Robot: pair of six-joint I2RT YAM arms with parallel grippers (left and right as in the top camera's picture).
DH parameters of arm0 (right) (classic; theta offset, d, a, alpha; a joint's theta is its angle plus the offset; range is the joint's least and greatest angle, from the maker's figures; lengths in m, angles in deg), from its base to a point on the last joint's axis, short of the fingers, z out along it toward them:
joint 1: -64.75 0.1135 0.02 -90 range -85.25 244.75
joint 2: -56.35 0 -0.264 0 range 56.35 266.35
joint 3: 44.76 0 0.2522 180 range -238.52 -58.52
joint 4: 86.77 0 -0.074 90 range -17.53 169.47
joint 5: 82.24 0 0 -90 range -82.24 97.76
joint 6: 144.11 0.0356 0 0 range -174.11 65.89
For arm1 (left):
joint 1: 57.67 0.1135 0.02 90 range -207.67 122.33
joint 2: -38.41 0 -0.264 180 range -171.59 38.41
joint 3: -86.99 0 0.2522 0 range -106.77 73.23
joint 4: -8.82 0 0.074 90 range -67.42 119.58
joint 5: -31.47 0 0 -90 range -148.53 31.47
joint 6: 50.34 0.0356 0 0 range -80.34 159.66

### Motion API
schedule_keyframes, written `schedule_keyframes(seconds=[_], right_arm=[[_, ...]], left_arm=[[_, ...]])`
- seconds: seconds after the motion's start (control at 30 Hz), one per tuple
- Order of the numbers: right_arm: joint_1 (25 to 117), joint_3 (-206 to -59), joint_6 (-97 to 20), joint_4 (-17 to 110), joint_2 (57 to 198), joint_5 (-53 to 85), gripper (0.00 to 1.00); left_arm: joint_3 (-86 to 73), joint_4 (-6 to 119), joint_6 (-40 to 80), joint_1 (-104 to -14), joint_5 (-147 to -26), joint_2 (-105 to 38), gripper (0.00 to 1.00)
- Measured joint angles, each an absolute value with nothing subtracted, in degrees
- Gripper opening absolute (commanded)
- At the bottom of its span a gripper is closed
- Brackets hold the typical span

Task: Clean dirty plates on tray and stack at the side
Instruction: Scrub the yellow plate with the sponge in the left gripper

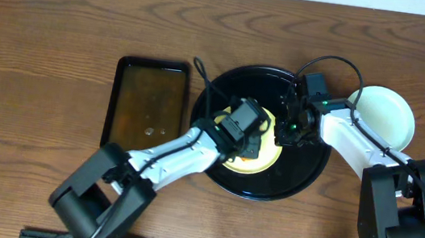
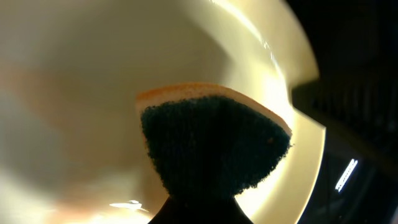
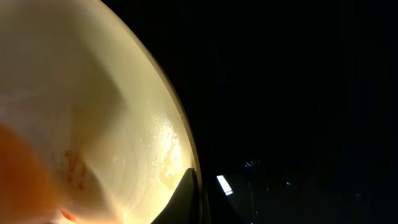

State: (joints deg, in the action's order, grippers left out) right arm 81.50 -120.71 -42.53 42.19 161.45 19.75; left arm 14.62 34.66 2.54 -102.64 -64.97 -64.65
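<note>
Left gripper [image 1: 253,132] clenches the sponge [image 2: 214,149] against the yellow plate [image 1: 260,162] to scrub. Right gripper [image 1: 292,130] seemingly steadies its rim on the tray [image 1: 307,175]; whether it is clamped, I cannot tell.

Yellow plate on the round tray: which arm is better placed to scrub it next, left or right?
Left. The left gripper holds the sponge directly over the yellow plate. The right gripper has no sponge and sits at the plate's rim, probably steadying it.
</note>
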Motion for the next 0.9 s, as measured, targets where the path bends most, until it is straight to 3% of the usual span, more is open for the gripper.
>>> schedule_keyframes(seconds=[0.37, 0.7, 0.9], right_arm=[[81.5, -120.7, -42.5, 42.0, 161.4, 19.7, 0.01], [81.5, -120.7, -42.5, 41.9, 161.4, 19.7, 0.01], [81.5, -120.7, -42.5, 41.8, 161.4, 19.7, 0.01]], left_arm=[[14.1, 28.3, 4.2, -105.1, -67.0, -69.8, 0.07], [12.7, 33.2, 4.6, -94.2, -64.5, -69.8, 0.08], [13.0, 37.8, 7.4, -93.3, -67.7, -67.9, 0.07]])
